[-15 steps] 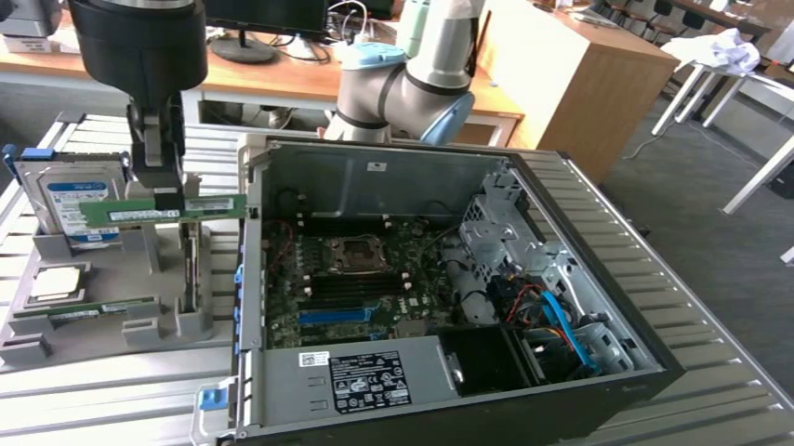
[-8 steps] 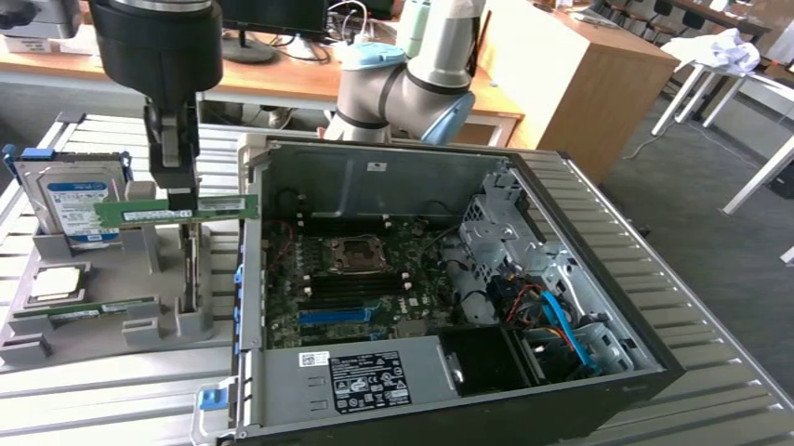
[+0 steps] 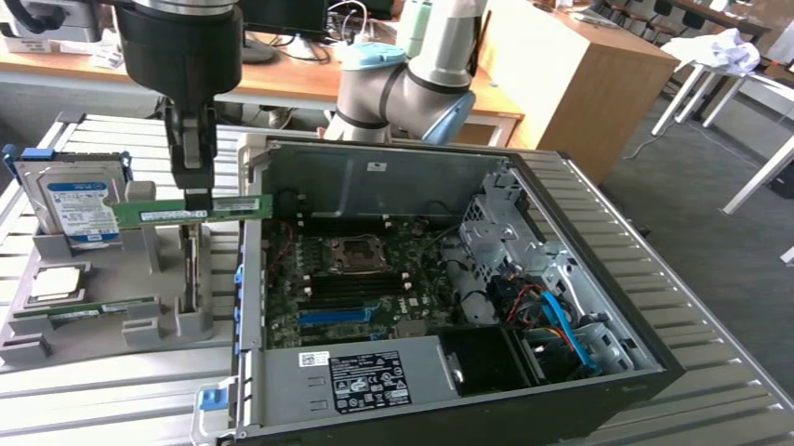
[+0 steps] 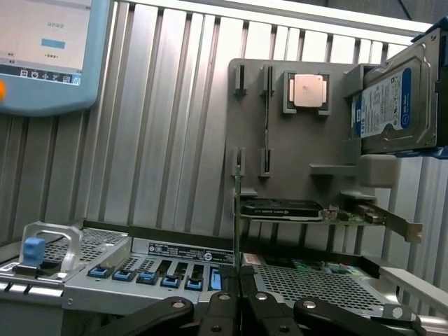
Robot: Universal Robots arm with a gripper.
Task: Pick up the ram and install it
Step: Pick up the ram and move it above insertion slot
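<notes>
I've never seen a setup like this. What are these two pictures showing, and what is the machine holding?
One picture looks on from outside; the other comes from a camera on the robot's wrist. The machine is a robot arm ending in a gripper, a two-fingered clamp. It is shut on the ram, a thin green memory stick, held over a grey holder. That holder also carries a hard drive, a processor chip and another green stick. Beside it lies an open computer case.
</notes>
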